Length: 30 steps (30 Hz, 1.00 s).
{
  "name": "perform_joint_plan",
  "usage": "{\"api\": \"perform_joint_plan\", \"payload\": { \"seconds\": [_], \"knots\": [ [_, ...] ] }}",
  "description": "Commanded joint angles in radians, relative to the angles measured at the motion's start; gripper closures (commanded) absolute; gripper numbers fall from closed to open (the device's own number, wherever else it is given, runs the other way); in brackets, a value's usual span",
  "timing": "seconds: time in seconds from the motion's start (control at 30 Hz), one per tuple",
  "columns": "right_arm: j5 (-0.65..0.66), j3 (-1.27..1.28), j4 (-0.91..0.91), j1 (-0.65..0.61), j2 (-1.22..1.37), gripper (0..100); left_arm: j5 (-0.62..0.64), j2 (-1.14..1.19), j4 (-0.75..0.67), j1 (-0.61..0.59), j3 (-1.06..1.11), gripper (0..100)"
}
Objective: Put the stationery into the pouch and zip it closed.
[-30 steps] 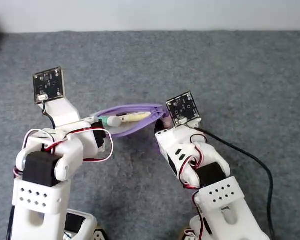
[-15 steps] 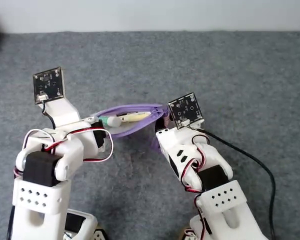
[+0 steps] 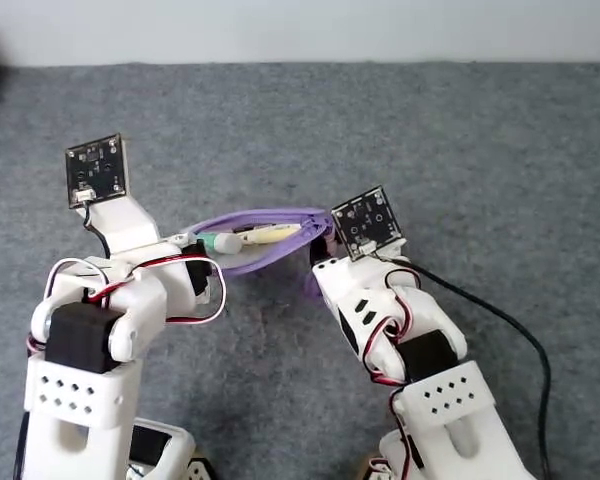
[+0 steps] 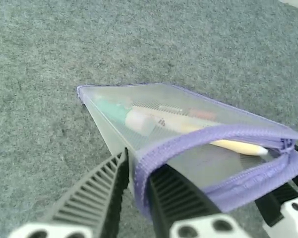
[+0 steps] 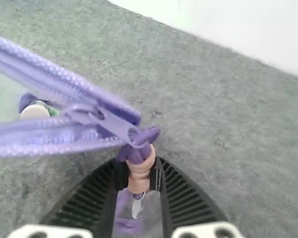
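Pouch (image 3: 265, 243), see-through with a purple zip, is held up above the grey mat (image 3: 480, 150) between the two arms, its mouth gaping along most of its length, with a yellow pen (image 4: 231, 144) and a green-and-white marker (image 4: 121, 113) lying inside. The left claw (image 4: 139, 166) is pinched tight on the purple edge at one end of the pouch. At the other end the right claw (image 5: 138, 171) is closed on the pull tab (image 5: 139, 151), which hangs from the slider (image 5: 107, 121), with a small beige bead (image 5: 139, 181) caught between its fingers.
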Motion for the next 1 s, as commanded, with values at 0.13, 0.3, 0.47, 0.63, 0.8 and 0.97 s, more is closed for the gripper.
{"api": "perform_joint_plan", "payload": {
  "seconds": [0.13, 0.3, 0.47, 0.63, 0.8, 0.97],
  "knots": [
    [0.038, -0.066, 0.012, 0.070, -0.156, 99.1, 0.005, -0.008, 0.138, 0.005, -0.104, 97],
    [0.110, -0.064, 0.012, 0.074, -0.265, 99.1, 0.005, -0.008, 0.267, 0.005, -0.186, 81],
    [0.169, -0.064, 0.012, 0.076, -0.346, 99.1, 0.005, -0.021, 0.275, 0.005, -0.289, 66],
    [0.216, -0.064, 0.010, 0.073, -0.392, 99.1, 0.006, -0.060, 0.275, 0.003, -0.398, 65],
    [0.252, -0.066, 0.001, 0.073, -0.420, 99.1, -0.009, -0.155, 0.276, 0.006, -0.446, 65],
    [0.255, -0.087, 0.002, 0.038, -0.453, 99.1, -0.038, -0.256, 0.278, 0.101, -0.401, 73]
  ]
}}
